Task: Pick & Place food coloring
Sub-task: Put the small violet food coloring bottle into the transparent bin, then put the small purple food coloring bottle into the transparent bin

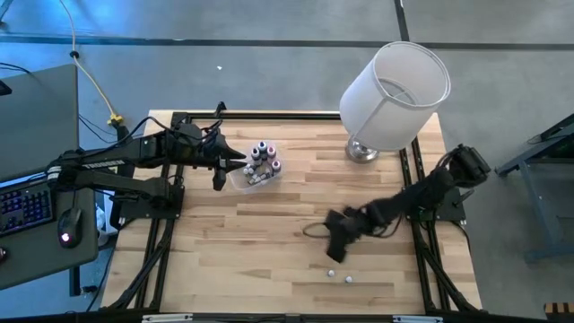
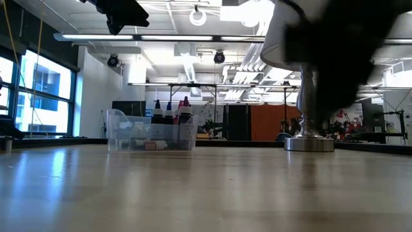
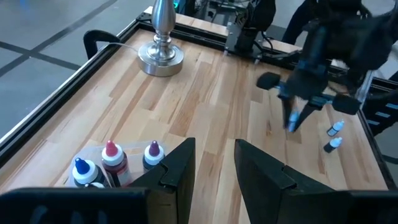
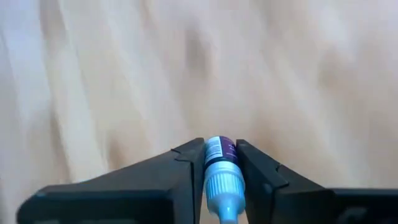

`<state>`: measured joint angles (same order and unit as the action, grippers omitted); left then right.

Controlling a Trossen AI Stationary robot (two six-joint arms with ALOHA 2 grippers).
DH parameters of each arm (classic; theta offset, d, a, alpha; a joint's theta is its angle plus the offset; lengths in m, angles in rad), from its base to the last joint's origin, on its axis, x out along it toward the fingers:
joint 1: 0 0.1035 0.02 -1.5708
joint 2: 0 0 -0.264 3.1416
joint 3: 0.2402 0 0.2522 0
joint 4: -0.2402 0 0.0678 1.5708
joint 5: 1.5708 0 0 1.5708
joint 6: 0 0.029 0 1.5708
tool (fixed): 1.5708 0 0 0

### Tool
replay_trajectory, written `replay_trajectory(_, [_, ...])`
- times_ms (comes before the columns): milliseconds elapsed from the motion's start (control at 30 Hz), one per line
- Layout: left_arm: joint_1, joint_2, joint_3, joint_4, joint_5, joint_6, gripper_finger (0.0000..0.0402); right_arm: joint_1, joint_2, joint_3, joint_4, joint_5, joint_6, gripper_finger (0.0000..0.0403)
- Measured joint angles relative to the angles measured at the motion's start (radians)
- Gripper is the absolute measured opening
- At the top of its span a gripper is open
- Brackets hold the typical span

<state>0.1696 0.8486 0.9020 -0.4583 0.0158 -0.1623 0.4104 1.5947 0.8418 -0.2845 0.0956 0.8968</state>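
A clear tub [image 1: 254, 168] on the table's left half holds several tiny food coloring bottles [image 3: 112, 158] with blue, pink and purple tops, standing upright. Two more small bottles [image 1: 339, 274] stand on the wood near the near edge and show in the left wrist view [image 3: 334, 135]. My right gripper [image 1: 337, 244] hovers just beyond them, shut on one bottle [image 4: 219, 163]. My left gripper [image 3: 214, 163] is open, above the table beside the tub's left side [image 1: 220, 168]. My right gripper pinches one small food coloring bottle between its two fingers, on the sides of its purple-labelled body [image 4: 219, 148]. The pale blue cap [image 4: 222, 190] points back toward the wrist. The fingers slant down from above. The bottle appears lifted clear of the table.
A big white lampshade [image 1: 395, 82] on a metal base [image 1: 362, 152] stands at the far right of the table. Black frame rails [image 1: 269, 114] run along the table's edges. Bare wood [image 1: 296, 202] lies between the tub and my right gripper.
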Motion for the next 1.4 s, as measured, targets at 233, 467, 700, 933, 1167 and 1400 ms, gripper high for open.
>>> replay_trajectory(233, [0.0,0.0,0.0,0.0,0.0,0.0,0.0111,-0.199,0.024,0.176,0.379,0.233,-0.597,0.0074])
replay_trajectory(467, [0.0,-0.001,0.0,-0.001,0.0,0.0,0.0111,-0.421,0.331,0.561,0.269,0.09,-0.851,0.0072])
replay_trajectory(700, [0.0,-0.003,0.0,-0.028,-0.002,0.037,0.0111,-0.52,0.641,1.026,-0.173,0.054,-0.924,0.0068])
replay_trajectory(933, [0.0,-0.002,0.0,-0.107,-0.018,0.04,0.0111,-0.552,0.816,1.268,-0.378,0.056,-0.899,0.0079])
replay_trajectory(1167, [0.0,-0.002,0.0,-0.138,-0.072,0.08,0.0111,-0.579,0.834,1.263,-0.382,0.124,-0.895,0.0085])
replay_trajectory(1400, [0.0,-0.002,0.0,-0.137,-0.087,0.08,0.0111,-0.583,0.834,1.263,-0.383,0.114,-0.895,0.011])
